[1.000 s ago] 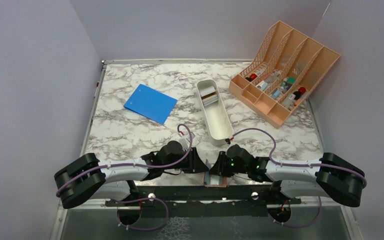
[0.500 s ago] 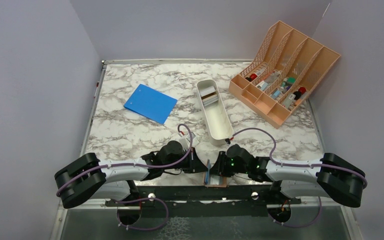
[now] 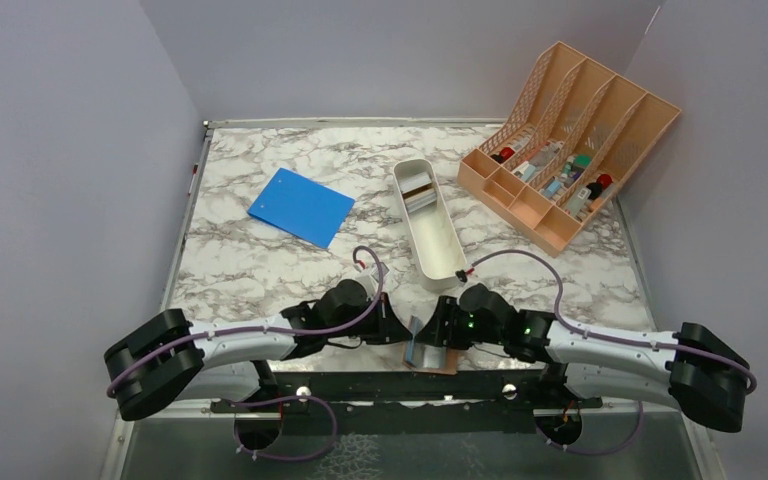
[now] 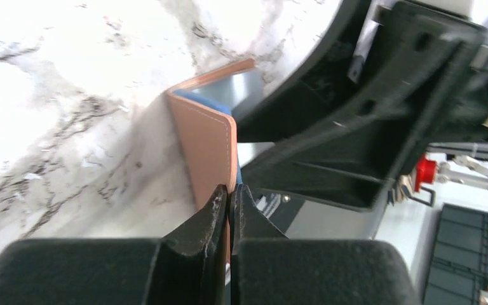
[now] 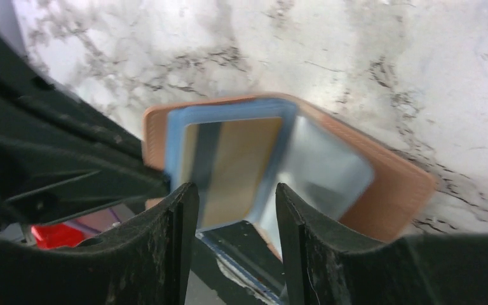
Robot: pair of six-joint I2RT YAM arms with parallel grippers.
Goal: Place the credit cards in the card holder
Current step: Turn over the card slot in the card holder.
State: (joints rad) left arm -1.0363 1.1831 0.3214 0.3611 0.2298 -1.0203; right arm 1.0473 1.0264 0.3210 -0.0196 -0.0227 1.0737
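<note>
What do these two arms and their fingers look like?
The left arm and right arm have white shells between bulky black joints, with a lilac cable running along each. Green lights dot the right wrist. The fingers are black tapered wedges.

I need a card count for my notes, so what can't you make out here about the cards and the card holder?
Top view: card holder mostly covered by left gripper and right gripper; pockets only partly seen.
Top view: stack in the white tray too small to count.
Right wrist view: gold card in the holder blurred.
Left wrist view: the pinched flap hides the holder's inside.
</note>
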